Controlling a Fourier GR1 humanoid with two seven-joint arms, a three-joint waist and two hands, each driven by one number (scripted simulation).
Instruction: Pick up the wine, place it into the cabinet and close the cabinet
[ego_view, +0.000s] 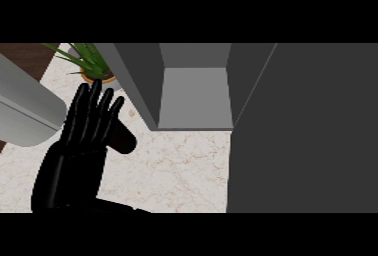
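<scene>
Where the head view looks down, the cabinet (193, 90) stands open on the marble counter (177, 170), its grey compartment bare; its dark door (303, 130) fills the right side. No wine shows. Left hand (85, 130) rests released, fingers straight, holding nothing. Behind it: potted plant (88, 62) and grey curved object (22, 110).

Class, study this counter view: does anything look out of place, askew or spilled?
Nothing is spilled or askew. The cabinet stands open with its door swung wide, and no wine shows inside it or on the counter. The left hand is open, beside a potted plant.
</scene>
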